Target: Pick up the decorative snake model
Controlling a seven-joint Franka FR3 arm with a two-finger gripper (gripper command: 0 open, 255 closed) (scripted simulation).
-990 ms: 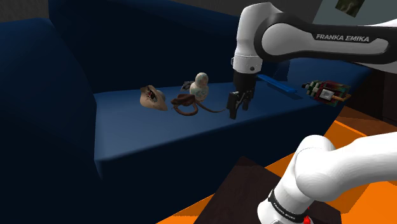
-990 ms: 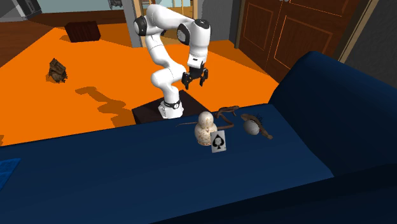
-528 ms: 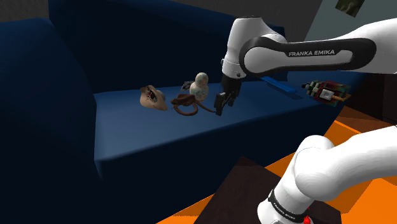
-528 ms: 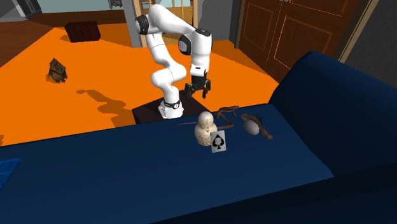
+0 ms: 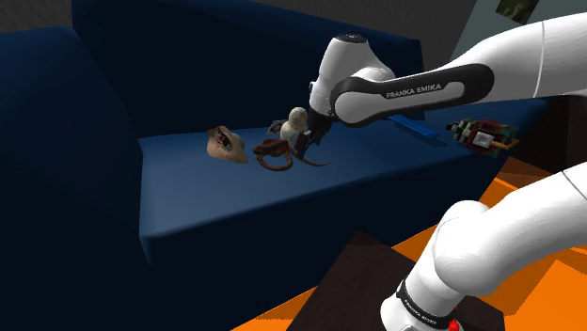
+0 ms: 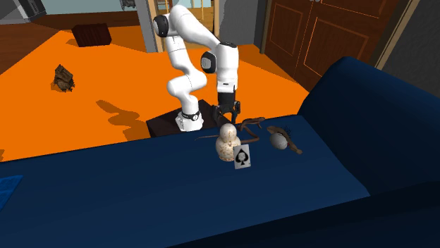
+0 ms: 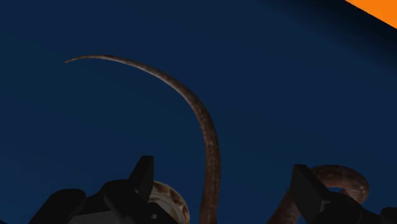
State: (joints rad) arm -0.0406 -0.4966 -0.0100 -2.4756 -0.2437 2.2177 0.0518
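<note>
Hangs low over the snake (image 5: 275, 156) on the sofa (image 5: 216, 202) — fingers (image 7: 142, 173) apart, its tail (image 7: 202, 121) between them.

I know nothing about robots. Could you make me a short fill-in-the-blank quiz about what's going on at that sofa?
1. The snake model lies on a sofa coloured dark ____.
2. The gripper is ____ (open or shut), with the snake's thin tail running between its fingers.
3. The playing card propped by the pale rounded figurine shows a black ____.
4. The floor beyond the sofa is bright ____.

Missing words: blue; open; spade; orange.
</note>
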